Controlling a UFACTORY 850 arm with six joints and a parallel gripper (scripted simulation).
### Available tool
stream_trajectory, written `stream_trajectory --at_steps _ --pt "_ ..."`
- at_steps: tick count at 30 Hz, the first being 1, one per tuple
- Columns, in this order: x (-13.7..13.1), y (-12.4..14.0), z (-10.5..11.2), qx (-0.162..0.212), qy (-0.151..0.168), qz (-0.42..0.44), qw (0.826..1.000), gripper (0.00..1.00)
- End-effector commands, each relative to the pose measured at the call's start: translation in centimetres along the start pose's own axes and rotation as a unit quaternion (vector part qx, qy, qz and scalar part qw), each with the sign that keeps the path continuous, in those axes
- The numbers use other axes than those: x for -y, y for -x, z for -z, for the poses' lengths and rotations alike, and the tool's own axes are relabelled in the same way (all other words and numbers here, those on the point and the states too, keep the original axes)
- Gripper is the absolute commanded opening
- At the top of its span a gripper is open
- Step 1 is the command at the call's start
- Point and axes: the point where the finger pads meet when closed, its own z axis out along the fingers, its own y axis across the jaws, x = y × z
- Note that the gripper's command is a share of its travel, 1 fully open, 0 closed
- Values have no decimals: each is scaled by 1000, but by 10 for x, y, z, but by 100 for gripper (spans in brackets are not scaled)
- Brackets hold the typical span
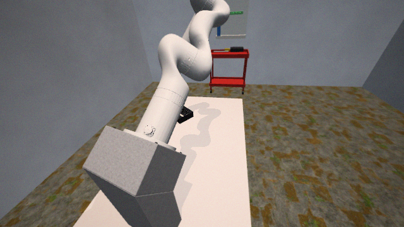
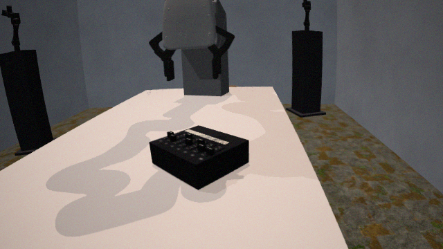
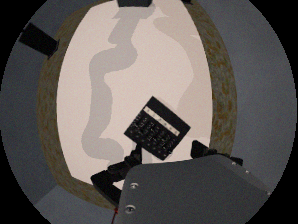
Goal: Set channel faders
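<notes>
While my tool (image 2: 192, 70) is hanging released and empty, high above the table (image 2: 86, 145), I'm judging this an approach step: the lighting desk (image 2: 204, 162) is sitting mid-table, so I'm needing to descend onto a channel fader (image 2: 188, 140).

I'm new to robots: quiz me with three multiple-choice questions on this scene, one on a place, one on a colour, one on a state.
1. Where is the lighting desk?
A. on the white table
B. on the floor
C. on the cart

2. What colour is the cart by the far wall?
A. blue
B. red
C. green

3. How is the gripper?
A. shut on a fader
B. shut, empty
C. open, empty

Answers: 1 A, it rests on the tabletop. 2 B, its frame is red. 3 C, the fingers hang spread wide above the desk.
</notes>
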Motion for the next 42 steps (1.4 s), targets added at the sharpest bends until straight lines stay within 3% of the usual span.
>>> stream_trajectory --at_steps 1,4,7,9,14,17,21,42 --pt "1 2 0 -3 -3 -3 1000 100" --pt "6 18 -11 13 -14 -50 999 100" --pt "17 51 -31 48 -33 -145 988 100" --pt "17 51 -31 48 -33 -145 988 100" --pt "31 86 -53 90 -44 -247 964 100" --pt "31 86 -53 90 -44 -247 964 100" --pt "42 111 -68 123 -47 -317 939 100" --pt "42 112 -69 125 -47 -321 938 100"
